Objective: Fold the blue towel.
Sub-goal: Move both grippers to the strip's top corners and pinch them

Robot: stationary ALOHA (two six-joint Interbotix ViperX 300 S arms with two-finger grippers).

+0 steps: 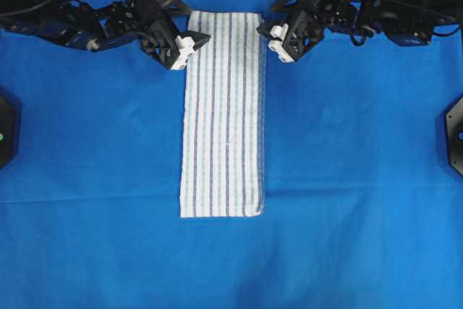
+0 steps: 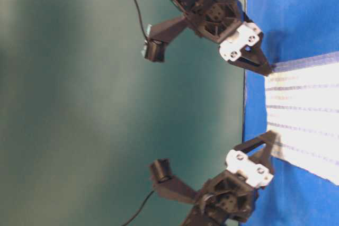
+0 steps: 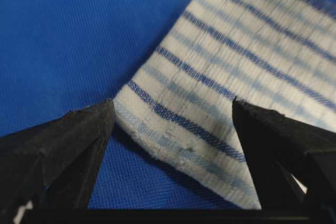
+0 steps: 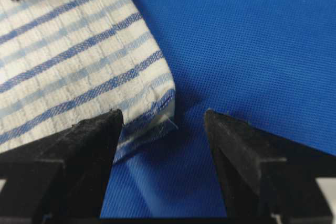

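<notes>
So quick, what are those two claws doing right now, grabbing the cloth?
Left gripper: open, straddling a corner of the blue towel, holding nothing.
Right gripper: open at the other top corner, holding nothing.

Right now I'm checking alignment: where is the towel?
Overhead, the towel lies lengthwise mid-table on the blue cover, its far corners between each gripper's open jaws.

A plain solid-blue table covering (image 1: 347, 179) with a fine woven texture and a few faint creases spread across the whole work surface under even light, while a smooth, dull dark-green wall (image 2: 69, 104) stood behind the covering's far edge.
</notes>
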